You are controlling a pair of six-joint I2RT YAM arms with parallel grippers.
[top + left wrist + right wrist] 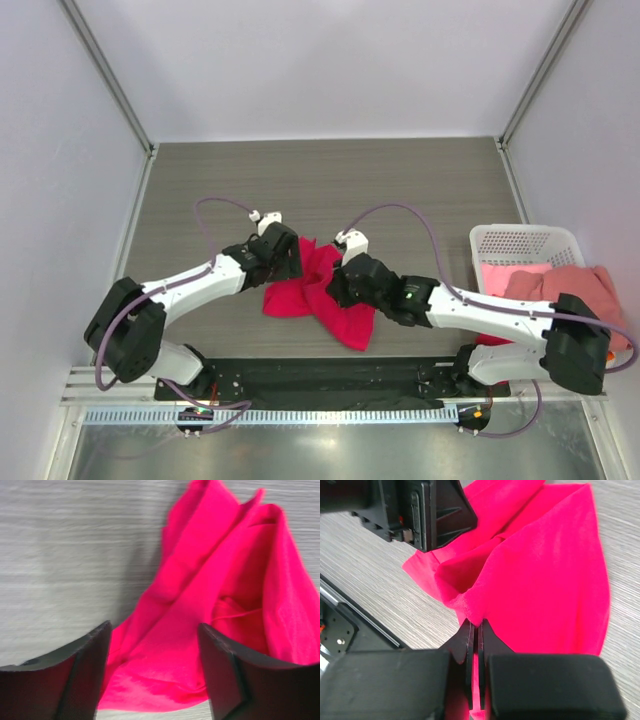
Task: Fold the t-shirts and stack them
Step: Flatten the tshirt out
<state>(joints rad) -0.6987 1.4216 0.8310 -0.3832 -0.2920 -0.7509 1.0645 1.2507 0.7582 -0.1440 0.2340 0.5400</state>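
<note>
At the top view's centre the crimson t-shirt (318, 298) lies bunched. The right gripper (476, 627) pinches only a thin edge fold, which may slip free. The left gripper (154, 632), spread wide, risks grabbing several layers.

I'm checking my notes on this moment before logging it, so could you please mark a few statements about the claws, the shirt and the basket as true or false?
1. The right claw is shut on a fold of the crimson shirt. True.
2. The left claw is clamped on cloth too. False: it stands open over the shirt.
3. The crimson shirt is folded flat and square. False: it lies crumpled on the table, between the two claws.
4. The white basket stands at the table's right side, with pinkish cloth in it and spilling over its rim. True.
</note>
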